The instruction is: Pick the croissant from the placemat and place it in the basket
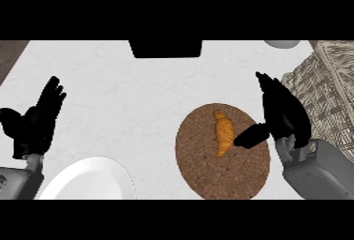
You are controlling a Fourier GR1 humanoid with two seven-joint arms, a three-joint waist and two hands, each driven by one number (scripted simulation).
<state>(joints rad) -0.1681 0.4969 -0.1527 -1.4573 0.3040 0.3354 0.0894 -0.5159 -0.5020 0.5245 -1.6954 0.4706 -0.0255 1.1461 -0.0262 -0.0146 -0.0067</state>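
Your right robot hand [282, 112] is open at centre right, thumb beside the croissant [223, 132] on the placemat [221, 173]. The basket [330, 89] fills the upper right. Your left robot hand [36, 123] rests open at the left edge.

A kitchen, by the look of it: a pale marbled counter [138, 93] laid with a round cork placemat [221, 164], a white plate [86, 180], a croissant [223, 132] and a wicker basket [328, 89].
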